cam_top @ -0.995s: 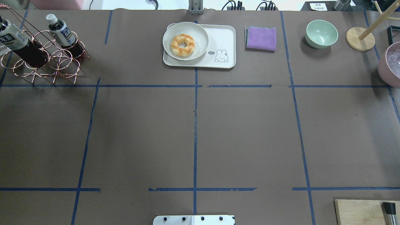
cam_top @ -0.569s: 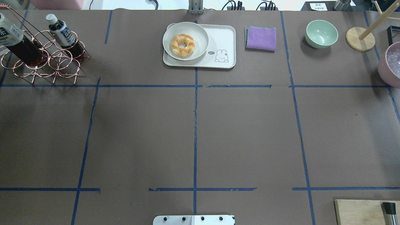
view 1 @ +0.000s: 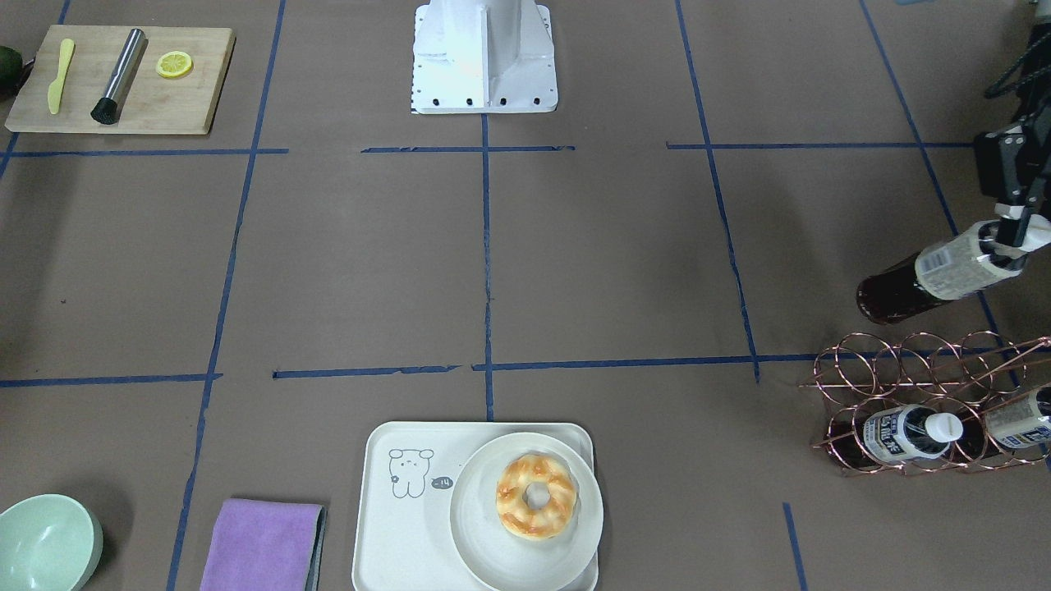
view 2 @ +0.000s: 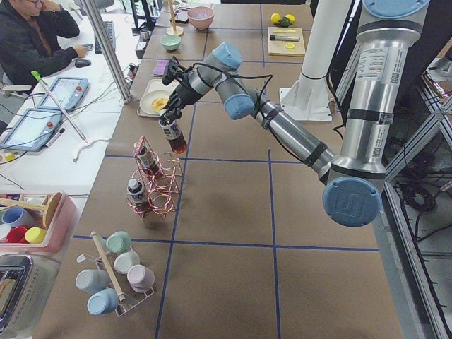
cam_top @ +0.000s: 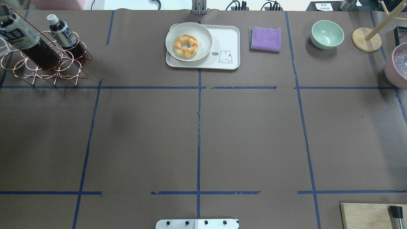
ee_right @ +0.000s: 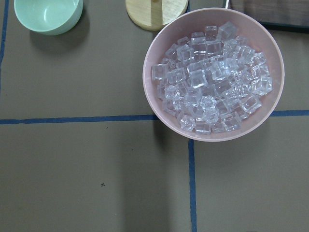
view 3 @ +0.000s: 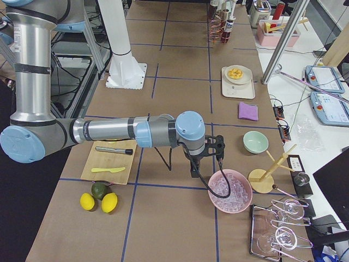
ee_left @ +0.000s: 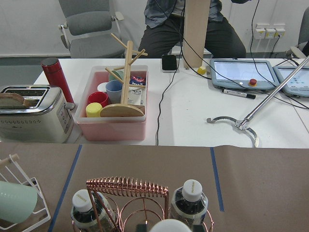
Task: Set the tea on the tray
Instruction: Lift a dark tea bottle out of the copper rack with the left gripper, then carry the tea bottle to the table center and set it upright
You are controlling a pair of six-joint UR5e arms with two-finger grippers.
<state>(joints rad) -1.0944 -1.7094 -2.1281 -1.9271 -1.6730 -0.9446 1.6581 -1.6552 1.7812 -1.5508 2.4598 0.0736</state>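
Left claw [view 1: 1011, 240] pinching tea [view 1: 936, 277] at cap end, probably neck; cap shows between fingers. Bottle tilted, near copper rack [view 1: 928, 394], well apart from tray [view 1: 386, 550]. Stiff smooth plastic, liquid-heavy base, may swing. Dark brown liquid, white label. Right claw [view 3: 193, 170]: open, empty.

three tea bottles [view 1: 936, 275], one copper wire rack [view 1: 903, 361], one cream tray [view 1: 394, 533], one white plate [view 1: 484, 552], one doughnut [view 1: 538, 497], one purple cloth [view 1: 261, 546], one green bowl [view 1: 45, 542], one wooden board [view 1: 160, 107], one lemon slice [view 1: 175, 64], one pink bowl of ice [cam_top: 392, 71], two whole lemons [view 3: 87, 201].
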